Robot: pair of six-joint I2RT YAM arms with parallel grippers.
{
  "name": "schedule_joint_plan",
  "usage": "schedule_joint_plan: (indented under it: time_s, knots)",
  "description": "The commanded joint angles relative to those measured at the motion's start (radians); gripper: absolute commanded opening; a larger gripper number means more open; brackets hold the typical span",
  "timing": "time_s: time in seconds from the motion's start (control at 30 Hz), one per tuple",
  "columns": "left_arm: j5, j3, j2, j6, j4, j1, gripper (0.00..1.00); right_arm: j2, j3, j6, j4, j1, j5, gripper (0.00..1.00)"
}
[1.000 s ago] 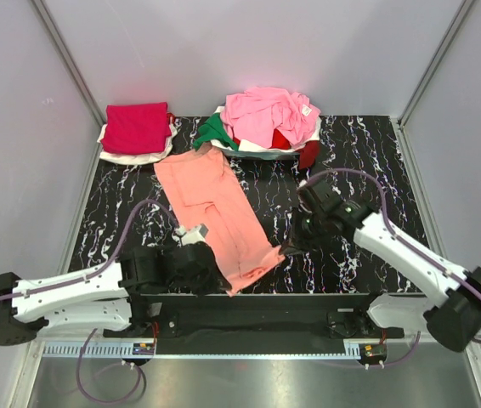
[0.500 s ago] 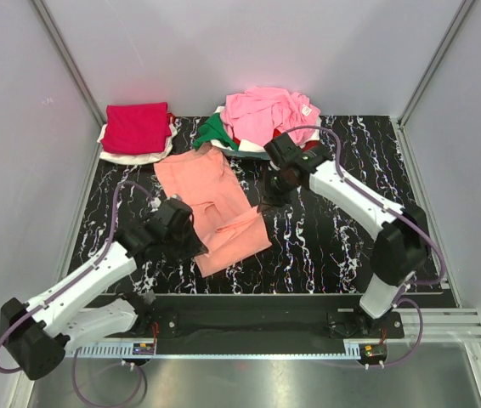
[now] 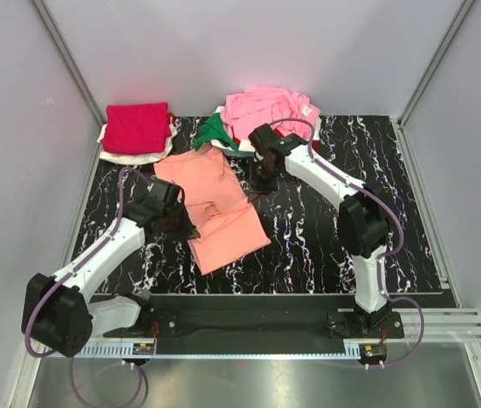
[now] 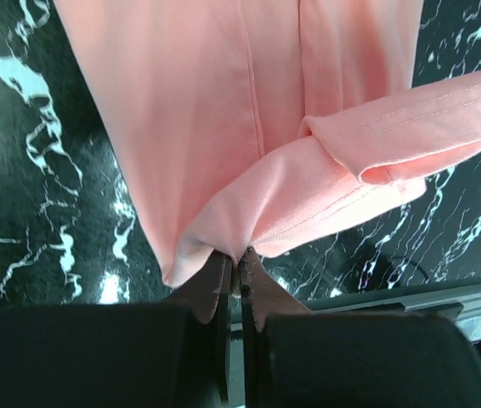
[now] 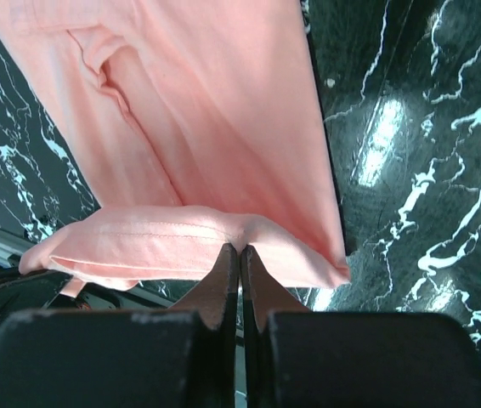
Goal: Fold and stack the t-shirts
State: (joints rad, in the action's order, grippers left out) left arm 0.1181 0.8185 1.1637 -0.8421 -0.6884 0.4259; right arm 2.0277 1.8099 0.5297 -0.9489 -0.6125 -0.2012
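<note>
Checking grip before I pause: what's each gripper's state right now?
Left gripper: shut on the salmon-orange t-shirt.
Right gripper: shut on the same t-shirt.

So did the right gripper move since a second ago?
Yes. The right gripper has gone from the near edge of the mat toward its far side, close to the light pink shirt, still pinching the salmon-orange shirt.

A black mat (image 3: 351, 229) with white streaks carries the clothes. An orange shirt (image 3: 208, 183) lies near its middle. At 10 o'clock a white shirt (image 3: 130, 157) lies under a folded dark pink one (image 3: 136, 127). At 12 o'clock sits a heap of shirts (image 3: 266, 115).
</note>
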Motion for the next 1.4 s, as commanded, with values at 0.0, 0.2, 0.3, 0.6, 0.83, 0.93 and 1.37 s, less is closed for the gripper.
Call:
schedule_joint_plan:
  time_s: [0.0, 0.2, 0.3, 0.6, 0.83, 0.93, 1.37]
  knots:
    - [0.032, 0.025, 0.024, 0.075, 0.035, -0.05, 0.0, 0.038, 0.091, -0.037, -0.011, 0.022, 0.014, 0.0]
    - [0.055, 0.054, 0.093, 0.107, 0.055, -0.099, 0.0, 0.111, 0.192, -0.051, -0.033, 0.033, 0.009, 0.0]
    - [0.058, 0.054, 0.128, 0.115, 0.076, -0.116, 0.0, 0.161, 0.224, -0.05, -0.03, 0.036, -0.001, 0.0]
    - [0.069, 0.094, 0.264, 0.172, 0.118, -0.187, 0.0, 0.279, 0.336, -0.039, -0.039, 0.054, -0.03, 0.0]
    - [0.075, 0.163, 0.361, 0.207, 0.116, -0.239, 0.0, 0.376, 0.462, -0.027, -0.057, 0.072, -0.058, 0.0]
    - [0.084, 0.165, 0.379, 0.209, 0.128, -0.249, 0.04, 0.407, 0.482, -0.028, -0.06, 0.077, -0.069, 0.0]
    - [0.057, 0.275, 0.39, 0.202, 0.081, -0.338, 0.45, 0.457, 0.577, -0.077, 0.025, 0.125, -0.182, 0.7]
